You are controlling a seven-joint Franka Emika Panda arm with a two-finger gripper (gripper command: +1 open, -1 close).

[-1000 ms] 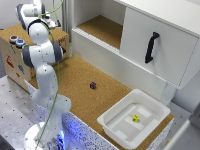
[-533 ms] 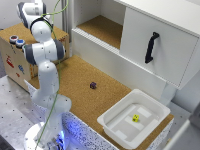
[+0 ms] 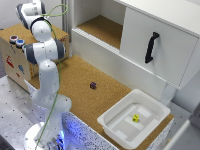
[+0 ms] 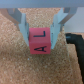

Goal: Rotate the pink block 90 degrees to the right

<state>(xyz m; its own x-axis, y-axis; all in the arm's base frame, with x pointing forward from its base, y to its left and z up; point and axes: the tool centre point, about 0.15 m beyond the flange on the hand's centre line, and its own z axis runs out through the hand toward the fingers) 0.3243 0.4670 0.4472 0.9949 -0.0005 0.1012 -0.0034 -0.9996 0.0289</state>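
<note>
fingers (image 4: pixel 21 24): I see them pressed onto the pink block (image 4: pixel 40 41), one each side
block face: letters A and L
desk (image 3: pixel 75 70): tiny dark cube (image 3: pixel 93 85)

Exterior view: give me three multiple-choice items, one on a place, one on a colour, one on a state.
1. Where does the yellow cube lie?
A. on the cork
B. in the white tray
C. in the open cabinet compartment

2. What colour is the handle on the cabinet door?
A. black
B. white
C. red

3. How does the small dark purplish cube stand?
A. lifted off the cork
B. lying free on the cork
C. stacked on the yellow cube

Key:
1 B: the yellow cube sits inside the white tray.
2 A: the handle shows black against the pale cabinet door.
3 B: the small dark purplish cube rests alone on the cork, apart from the arm.
</note>
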